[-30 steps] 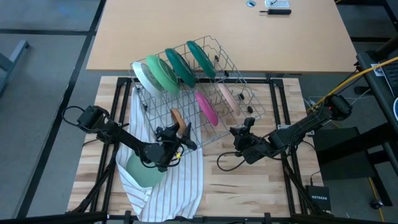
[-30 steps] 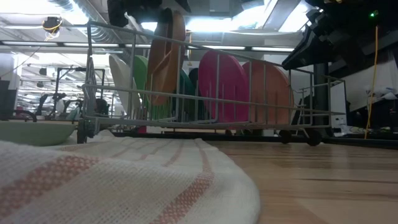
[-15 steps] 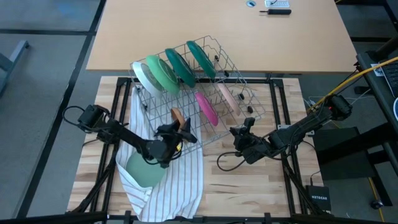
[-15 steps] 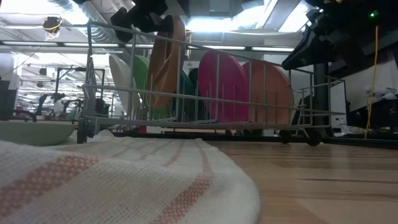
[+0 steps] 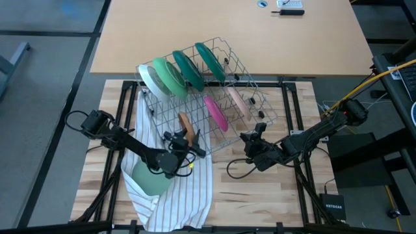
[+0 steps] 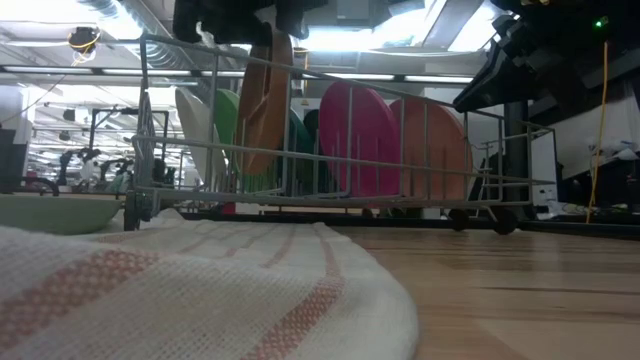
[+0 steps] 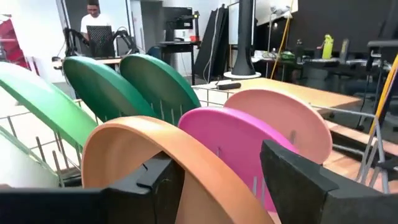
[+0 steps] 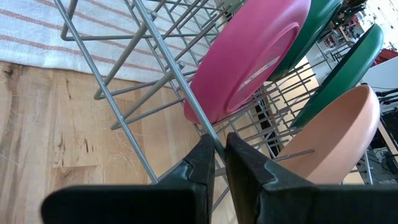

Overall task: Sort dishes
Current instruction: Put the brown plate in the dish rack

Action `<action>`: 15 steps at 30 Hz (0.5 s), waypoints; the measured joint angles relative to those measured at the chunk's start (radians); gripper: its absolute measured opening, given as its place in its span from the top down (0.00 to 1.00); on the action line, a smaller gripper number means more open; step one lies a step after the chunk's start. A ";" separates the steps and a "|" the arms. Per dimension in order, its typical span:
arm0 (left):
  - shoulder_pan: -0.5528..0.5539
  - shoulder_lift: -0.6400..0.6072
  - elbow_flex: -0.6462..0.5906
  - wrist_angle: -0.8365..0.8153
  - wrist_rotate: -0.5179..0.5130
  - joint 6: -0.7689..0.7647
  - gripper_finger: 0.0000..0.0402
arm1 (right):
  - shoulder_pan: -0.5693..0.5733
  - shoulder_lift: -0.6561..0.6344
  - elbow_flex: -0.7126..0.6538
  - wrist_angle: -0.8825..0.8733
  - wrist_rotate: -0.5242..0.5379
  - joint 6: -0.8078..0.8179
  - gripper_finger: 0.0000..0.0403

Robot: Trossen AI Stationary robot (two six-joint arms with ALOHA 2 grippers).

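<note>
Standing in the rack: the small brown-orange plate (image 5: 185,123) is seen upright on edge in the near row of the wire rack (image 5: 257,78), at about 7 o'clock from the rack's middle.
Left gripper: the left gripper (image 5: 183,142) is held at the brown-orange plate's near edge, fingers (image 7: 292,180) spread to either side of the rim; whether the rim is touched cannot be told.
Right gripper: the right gripper (image 5: 258,133) is parked at about 5 o'clock of the rack, its fingers (image 8: 202,168) almost pressed together on a thin wire of the rack's edge.
Magenta plate: the magenta plate (image 5: 216,112) is set on edge just beside the brown-orange plate, toward 3 o'clock.
Peach-pink plate: the peach-pink plate (image 5: 236,100) is set beyond the magenta one, again toward 3 o'clock.
Far row: two dark green plates (image 5: 188,70), a light green plate and a white plate (image 5: 157,78) are lined up toward 11 o'clock.
Loose dish: a light green bowl (image 5: 151,179) is left on the white striped cloth (image 5: 188,195), at 7 o'clock from the rack, under the left arm.
Background: a person (image 7: 93,25) is seen at a desk far behind, in the left wrist view.
</note>
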 joint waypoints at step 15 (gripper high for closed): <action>-0.002 0.000 0.000 -0.443 -0.003 -0.767 0.51 | 0.000 0.000 0.000 0.000 -0.006 0.000 0.90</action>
